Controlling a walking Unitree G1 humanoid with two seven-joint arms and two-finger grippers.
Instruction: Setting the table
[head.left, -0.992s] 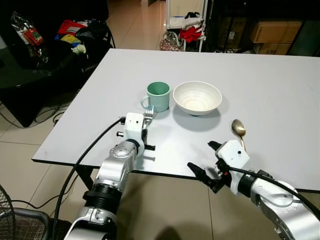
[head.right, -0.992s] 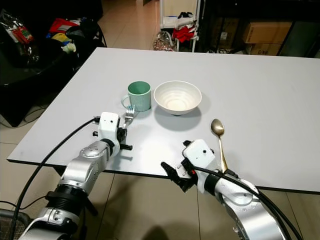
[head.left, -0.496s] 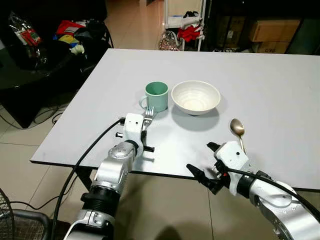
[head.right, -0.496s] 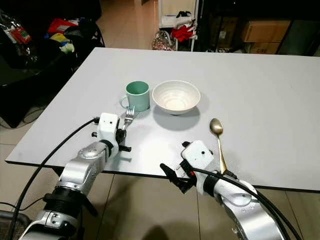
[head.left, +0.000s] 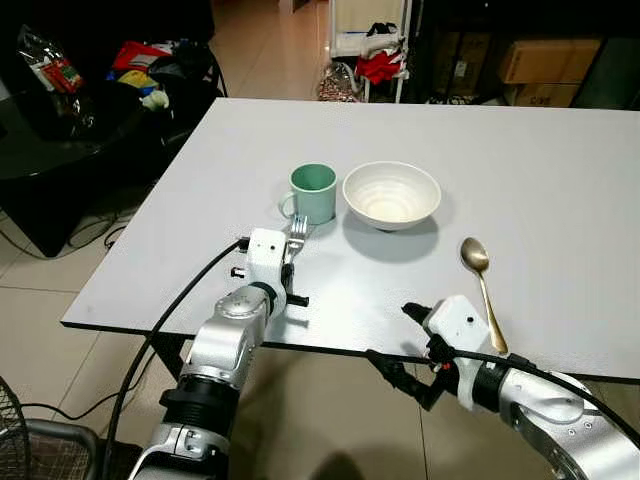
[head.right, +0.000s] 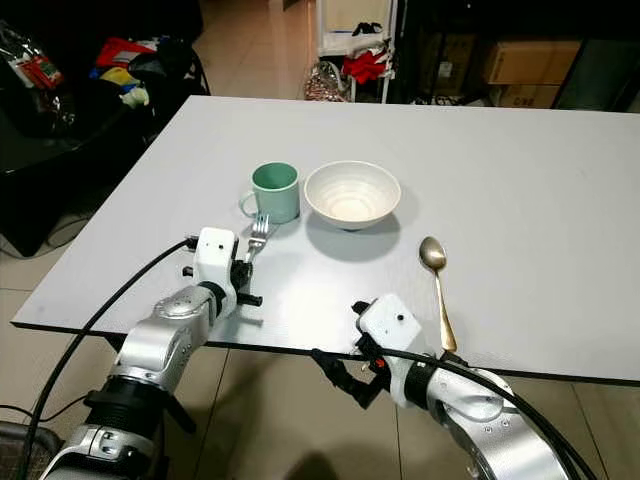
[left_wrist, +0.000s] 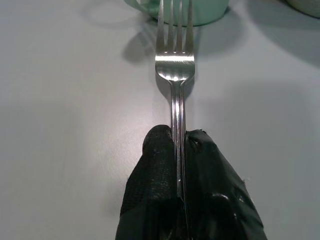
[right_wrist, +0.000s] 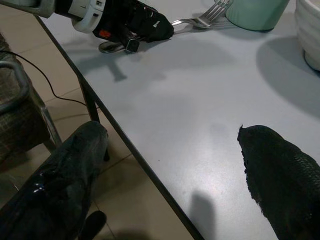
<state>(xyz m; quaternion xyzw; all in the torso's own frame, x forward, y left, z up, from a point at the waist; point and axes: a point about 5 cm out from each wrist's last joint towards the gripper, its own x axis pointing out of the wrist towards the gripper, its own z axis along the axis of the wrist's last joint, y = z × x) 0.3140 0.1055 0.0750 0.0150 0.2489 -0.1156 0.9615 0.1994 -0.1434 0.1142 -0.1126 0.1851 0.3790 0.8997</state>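
My left gripper (head.left: 290, 262) is shut on the handle of a silver fork (left_wrist: 174, 65) just above the white table (head.left: 560, 180). The fork's tines reach the foot of a green mug (head.left: 315, 192). A white bowl (head.left: 391, 194) stands to the right of the mug. Further right, a gold-coloured spoon (head.left: 483, 280) lies free on the table, bowl end away from me. My right gripper (head.left: 388, 332) is open at the table's front edge, left of the spoon's handle. One finger (right_wrist: 280, 170) is over the tabletop and the other finger (right_wrist: 65, 175) hangs past the edge.
A dark couch with bags and clutter (head.left: 140, 75) stands off the table's left side. A white rack (head.left: 370, 45) and cardboard boxes (head.left: 550, 62) are behind the far edge. The tiled floor (head.left: 60, 290) lies below, with a wire basket (head.left: 30, 440) at lower left.
My right gripper has drawn back and to the left from the spoon, toward the table's front edge, uncovering the spoon's whole handle. The left gripper and fork have stayed put.
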